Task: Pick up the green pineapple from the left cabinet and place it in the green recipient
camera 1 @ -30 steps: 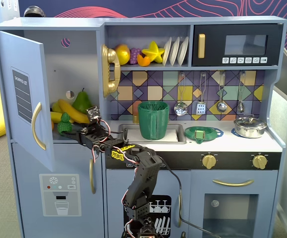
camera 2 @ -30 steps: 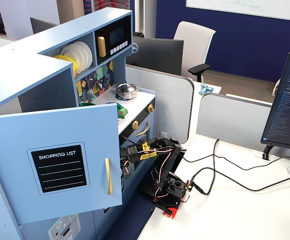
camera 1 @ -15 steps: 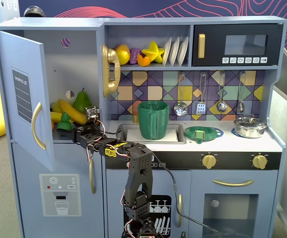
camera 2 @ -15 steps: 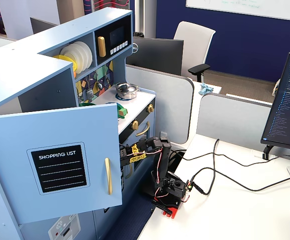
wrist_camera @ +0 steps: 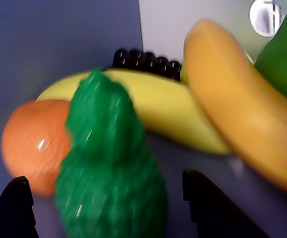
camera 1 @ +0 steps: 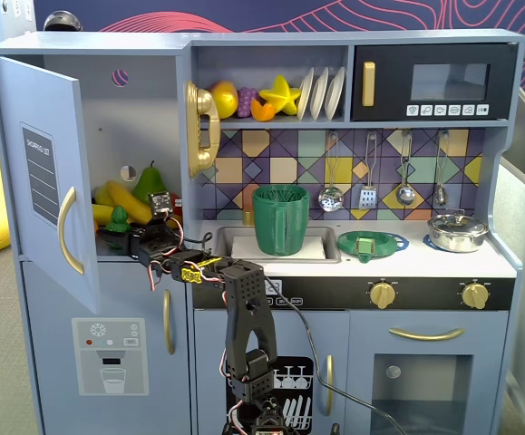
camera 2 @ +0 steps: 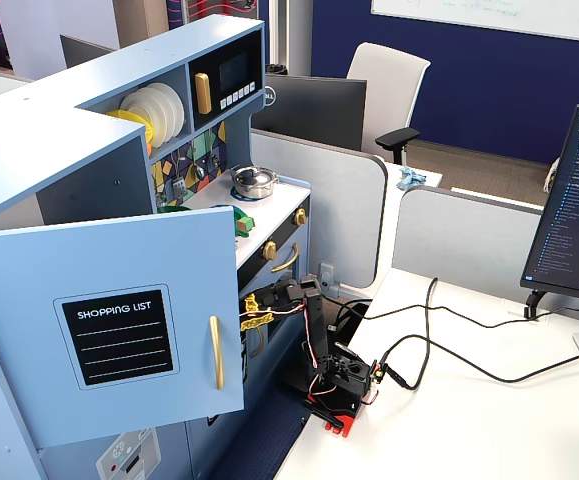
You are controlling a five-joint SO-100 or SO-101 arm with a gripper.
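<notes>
The green pineapple (wrist_camera: pixel 111 168) stands on the shelf of the left cabinet (camera 1: pixel 144 118), whose blue door (camera 1: pixel 40 172) hangs wide open. My gripper (wrist_camera: pixel 104 177) is open, and the pineapple sits between its two black fingertips (wrist_camera: pixel 18 191) with gaps on both sides. In a fixed view the gripper (camera 1: pixel 119 237) reaches into the cabinet at the pineapple (camera 1: pixel 117 217). The green recipient (camera 1: pixel 280 220), a ribbed pitcher, stands in the sink to the right. In a fixed view the open door (camera 2: pixel 119 320) hides the gripper and the pineapple; only the arm (camera 2: pixel 309 310) shows.
An orange (wrist_camera: pixel 31 141) sits just left of and behind the pineapple. Bananas (wrist_camera: pixel 168 111) and a green pear (camera 1: pixel 150 181) crowd the shelf behind. On the counter lie a flat green strainer (camera 1: pixel 366 244) and a steel pot (camera 1: pixel 457 231).
The arm has stretched further left into the cabinet, and the open gripper has come up around the pineapple. The pineapple has stayed where it was.
</notes>
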